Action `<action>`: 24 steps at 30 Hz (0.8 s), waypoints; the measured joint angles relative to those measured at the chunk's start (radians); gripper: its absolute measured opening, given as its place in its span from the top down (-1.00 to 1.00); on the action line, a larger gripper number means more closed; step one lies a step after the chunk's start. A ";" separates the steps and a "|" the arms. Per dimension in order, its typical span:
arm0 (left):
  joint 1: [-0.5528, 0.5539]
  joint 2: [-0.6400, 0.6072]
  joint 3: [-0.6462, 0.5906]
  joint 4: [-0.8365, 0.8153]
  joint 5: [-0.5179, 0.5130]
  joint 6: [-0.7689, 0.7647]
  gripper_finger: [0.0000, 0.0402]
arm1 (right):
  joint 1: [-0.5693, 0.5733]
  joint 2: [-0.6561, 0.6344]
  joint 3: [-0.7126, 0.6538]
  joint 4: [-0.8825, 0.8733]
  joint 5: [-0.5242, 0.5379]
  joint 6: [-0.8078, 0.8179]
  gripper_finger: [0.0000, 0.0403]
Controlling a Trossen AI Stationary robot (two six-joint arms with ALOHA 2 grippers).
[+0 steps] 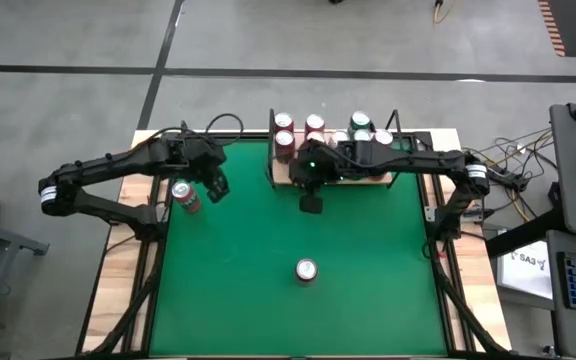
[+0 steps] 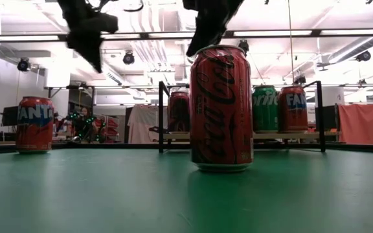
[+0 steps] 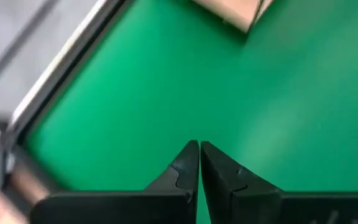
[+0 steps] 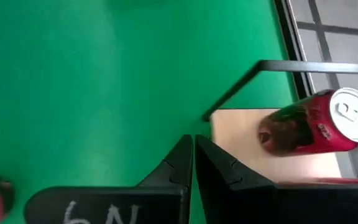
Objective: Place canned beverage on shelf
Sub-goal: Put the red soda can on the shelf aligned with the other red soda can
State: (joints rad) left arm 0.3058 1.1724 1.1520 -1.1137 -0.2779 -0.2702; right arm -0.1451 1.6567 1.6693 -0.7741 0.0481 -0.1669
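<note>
Can [image 1: 306, 270] alone mid-table | right end effector [image 1: 311, 203] closed, empty, well apart, beside shelf [image 1: 293, 176]

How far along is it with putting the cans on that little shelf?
Several cans already stand on the shelf. Nothing is in hand: the left gripper and right gripper are both shut and empty. Left to do: the Coca-Cola can mid-table and the Fanta can at the left edge.

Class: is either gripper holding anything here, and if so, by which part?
Nothing is held. The left gripper and the right gripper are both shut on empty air.
</note>
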 joint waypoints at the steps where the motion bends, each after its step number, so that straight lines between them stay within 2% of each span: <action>1: 0.000 -0.002 0.003 -0.048 -0.002 -0.029 1.00 | 0.013 -0.009 0.000 -0.011 0.009 0.014 0.95; 7: 0.000 -0.025 -0.013 -0.200 -0.002 -0.156 1.00 | 0.106 -0.047 -0.009 -0.048 0.019 0.063 0.95; 19: -0.009 -0.075 -0.022 -0.363 -0.002 -0.331 1.00 | 0.284 -0.066 -0.074 -0.054 0.040 0.152 0.95; 24: -0.046 -0.110 -0.022 -0.373 -0.030 -0.373 1.00 | 0.333 -0.066 -0.085 -0.075 0.039 0.201 0.95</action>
State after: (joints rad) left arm 0.2598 1.0625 1.1297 -1.4872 -0.3082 -0.6435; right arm 0.1884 1.5906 1.5845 -0.8493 0.0876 0.0342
